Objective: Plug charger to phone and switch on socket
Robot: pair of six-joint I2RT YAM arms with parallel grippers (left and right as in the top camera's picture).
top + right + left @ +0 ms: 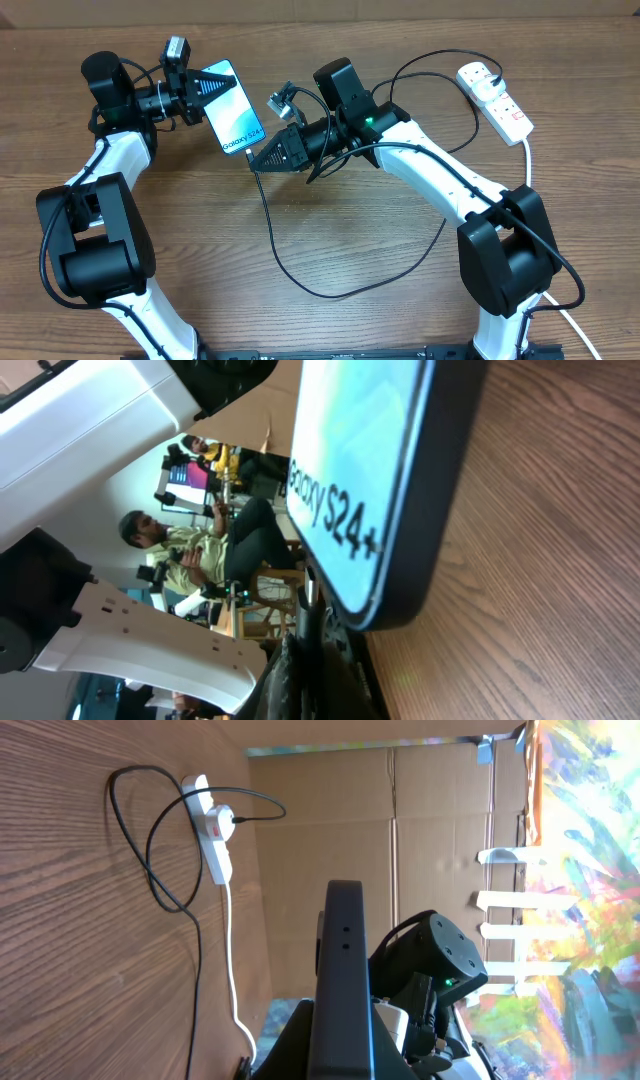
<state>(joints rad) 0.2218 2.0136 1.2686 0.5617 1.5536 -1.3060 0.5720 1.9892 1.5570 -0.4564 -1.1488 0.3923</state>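
Observation:
My left gripper (208, 88) is shut on the phone (232, 108), a blue-screened "Galaxy S24" held tilted above the table; the left wrist view shows it edge-on (345, 970). My right gripper (262, 157) is shut on the charger's black connector tip, right at the phone's lower end (375, 490). Whether the tip is seated in the port is hidden. The thin black charger cable (300, 285) loops over the table to a plug in the socket (495, 98), a white power strip at the far right, also in the left wrist view (213, 832).
The socket's thick white cord (528, 165) runs down the right side past my right arm. A cardboard wall (400, 840) stands behind the table. The wooden table (330, 230) carries the cable loop in its middle.

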